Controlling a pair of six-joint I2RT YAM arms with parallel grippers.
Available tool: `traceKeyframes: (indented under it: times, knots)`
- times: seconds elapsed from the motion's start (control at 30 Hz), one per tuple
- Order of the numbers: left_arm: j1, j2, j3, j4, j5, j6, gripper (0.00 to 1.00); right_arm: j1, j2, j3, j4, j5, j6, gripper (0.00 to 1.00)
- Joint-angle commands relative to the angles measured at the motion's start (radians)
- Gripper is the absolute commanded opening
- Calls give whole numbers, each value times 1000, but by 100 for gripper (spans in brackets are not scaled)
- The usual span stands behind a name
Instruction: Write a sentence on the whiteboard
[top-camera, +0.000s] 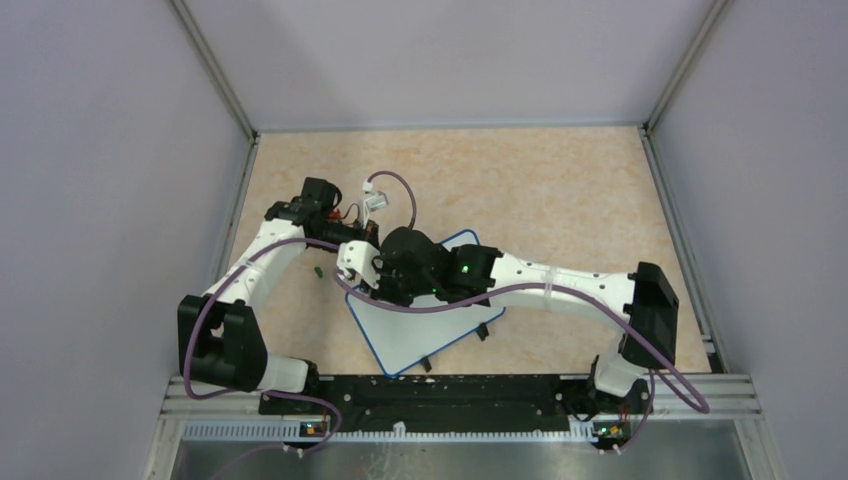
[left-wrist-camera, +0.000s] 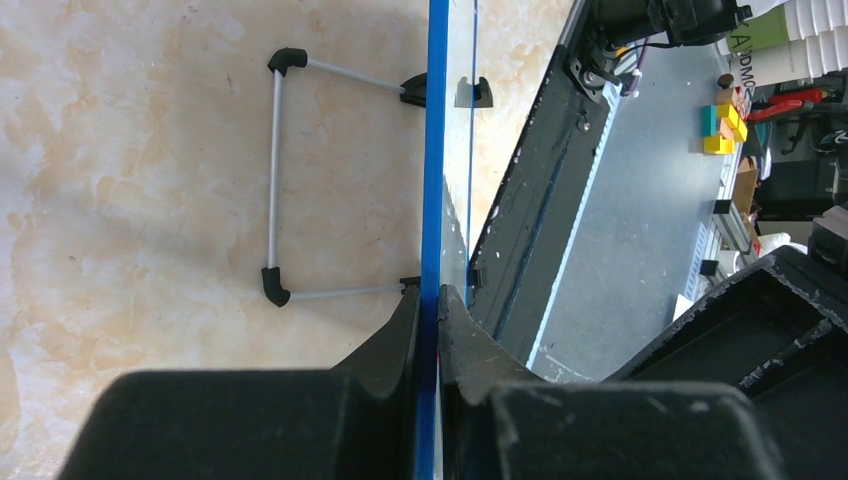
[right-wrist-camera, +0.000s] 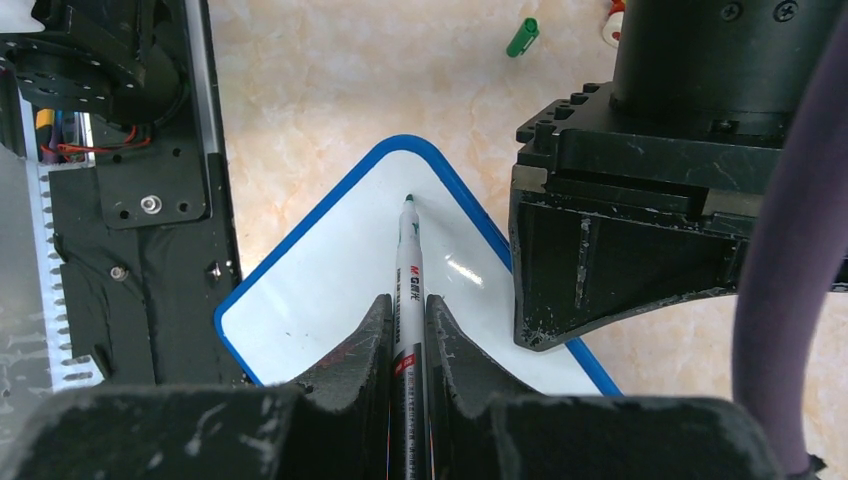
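The whiteboard (top-camera: 440, 325), white with a thin blue rim, lies slantwise in front of the arms. My left gripper (left-wrist-camera: 429, 295) is shut on its blue rim (left-wrist-camera: 437, 150), which I see edge-on in the left wrist view. My right gripper (right-wrist-camera: 408, 305) is shut on a white marker pen (right-wrist-camera: 409, 270). The pen's green tip (right-wrist-camera: 408, 203) points at the board's face (right-wrist-camera: 330, 270) near a rounded corner; I cannot tell whether it touches. No sentence shows on the part of the board in view. The left gripper's black body (right-wrist-camera: 620, 230) stands at the board's edge beside the pen.
The pen's green cap (top-camera: 316, 270) (right-wrist-camera: 522, 37) lies loose on the beige tabletop left of the board. A wire stand with black feet (left-wrist-camera: 275, 180) juts from the board's rim. The black mounting rail (top-camera: 450, 390) runs along the near edge; grey walls enclose the table.
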Motion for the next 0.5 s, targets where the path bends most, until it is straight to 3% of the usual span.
traceKeyframes:
  times: [0.0,0.47]
  knots:
    - [-15,-19,-19,16,-31,-16,0,12,-4,6,36,10,0,0]
    - [-17,-15,-19,16,-34,-18,0,12,-47,-75,39,-16,20,0]
